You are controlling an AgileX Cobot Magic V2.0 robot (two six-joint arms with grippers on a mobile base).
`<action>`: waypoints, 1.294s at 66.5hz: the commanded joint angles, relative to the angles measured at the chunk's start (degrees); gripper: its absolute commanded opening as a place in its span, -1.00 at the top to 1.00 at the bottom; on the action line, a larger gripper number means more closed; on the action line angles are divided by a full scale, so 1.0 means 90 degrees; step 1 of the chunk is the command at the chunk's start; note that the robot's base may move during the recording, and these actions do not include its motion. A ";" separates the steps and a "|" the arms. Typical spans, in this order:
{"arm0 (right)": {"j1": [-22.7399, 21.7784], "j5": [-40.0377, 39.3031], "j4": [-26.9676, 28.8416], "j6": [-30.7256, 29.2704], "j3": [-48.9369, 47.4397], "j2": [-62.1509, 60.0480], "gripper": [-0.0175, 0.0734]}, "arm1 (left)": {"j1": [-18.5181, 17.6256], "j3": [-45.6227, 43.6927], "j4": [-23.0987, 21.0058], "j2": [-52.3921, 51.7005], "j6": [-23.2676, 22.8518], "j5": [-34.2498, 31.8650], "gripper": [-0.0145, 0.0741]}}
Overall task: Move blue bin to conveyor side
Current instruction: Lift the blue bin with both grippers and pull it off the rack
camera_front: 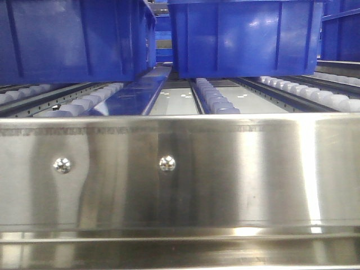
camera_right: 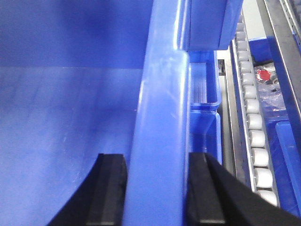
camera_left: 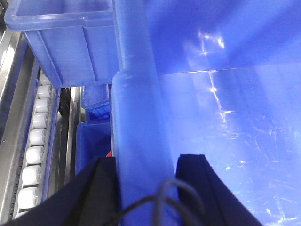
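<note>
While both wrist cams sit right at the rim, the grip reads clearly. The left hand [camera_left: 148, 160] straddles the left wall of the blue bin [camera_left: 235, 141], one black finger [camera_left: 101, 188] outside and one inside, both tight to the plastic, so it's clamped on the rim. A grey cable [camera_left: 155, 200] loops across in front of that rim. The right hand [camera_right: 155, 157] does the same on the opposite wall, with pads either side of the rim and no visible gap, so it's gripping too. The bin's glossy interior fills the space between the two views.

Beyond the right hand, lower bins [camera_right: 204, 84] sit below and beside the wall, then a line of white rollers [camera_right: 256, 141]. Past those is a small red cap [camera_right: 264, 74] among clear plastic.

In the front cam, a steel rail [camera_front: 180, 169] with two screws [camera_front: 62, 165] is closest, with the roller lanes running back behind it. The gripped bin isn't in this view; the centre one [camera_front: 242, 36] is another, on the rack between a left neighbour bin [camera_front: 73, 39] and a right neighbour bin [camera_front: 343, 28]. I can't tell whether the gripped bin's base touches the rollers or hangs just above them. No hands show in this view.
</note>
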 commanded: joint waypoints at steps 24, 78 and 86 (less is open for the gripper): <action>-0.0007 -0.0597 -0.0186 -0.0123 -0.0139 -0.0154 0.79 | -0.0041 -0.0117 0.0012 -0.0121 0.0118 -0.0480 0.71; -0.0007 -0.0597 -0.0186 -0.0123 -0.0139 -0.0154 0.79 | -0.0041 -0.0117 0.0012 -0.0121 0.0118 -0.0480 0.71; -0.0007 -0.0597 -0.0186 -0.0123 -0.0139 -0.0154 0.79 | -0.0041 -0.0117 0.0012 -0.0121 0.0118 -0.0480 0.71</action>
